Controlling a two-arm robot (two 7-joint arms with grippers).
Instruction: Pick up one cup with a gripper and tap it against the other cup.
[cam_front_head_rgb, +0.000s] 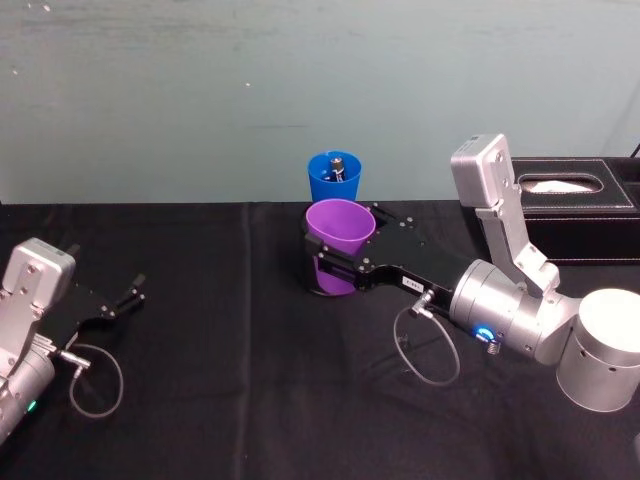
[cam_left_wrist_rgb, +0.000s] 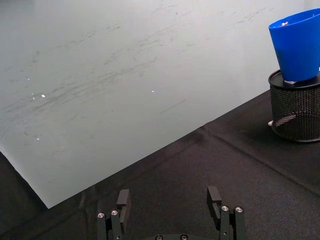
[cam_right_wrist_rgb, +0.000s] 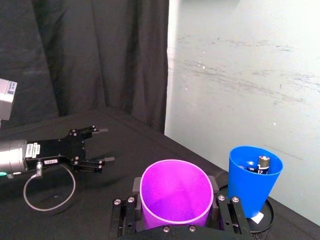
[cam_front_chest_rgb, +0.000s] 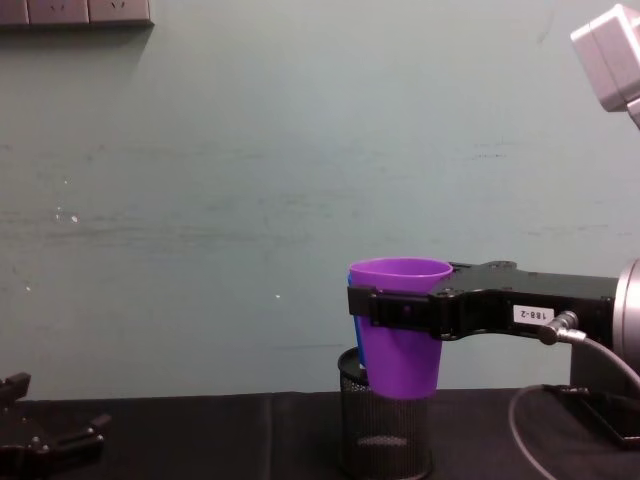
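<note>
Now, from the head view, the right gripper (cam_front_head_rgb: 330, 262) reaches in from the right and pinches the purple cup (cam_front_head_rgb: 340, 232) around its upper body. The cup stands upright with its mouth open upward. The blue cup (cam_front_head_rgb: 334, 180) is just behind it, near the back edge of the desk (cam_front_head_rgb: 250, 400), and a battery (cam_front_head_rgb: 337, 165) stands inside it. A black tissue box (cam_front_head_rgb: 575, 195) lies at the far right. The left gripper (cam_front_head_rgb: 122, 298) rests low at the left, well apart from both cups, with its fingers spread.

From the left wrist view, the left gripper (cam_left_wrist_rgb: 168, 204) has its two fingers wide apart over bare black cloth. Far off, the blue cup (cam_left_wrist_rgb: 295, 45) sits in the mouth of a black mesh holder (cam_left_wrist_rgb: 296, 112).

From the right wrist view, the purple cup (cam_right_wrist_rgb: 175, 195) sits clamped between the right gripper's jaws. The blue cup (cam_right_wrist_rgb: 255, 180) is just beside it, and I cannot tell whether the two touch.

From the chest view, the right gripper (cam_front_chest_rgb: 400, 305) holds the purple cup (cam_front_chest_rgb: 400, 345) off the desk, in front of the mesh holder (cam_front_chest_rgb: 385, 430). A thin strip of the blue cup (cam_front_chest_rgb: 353, 335) shows behind the purple cup's edge.
</note>
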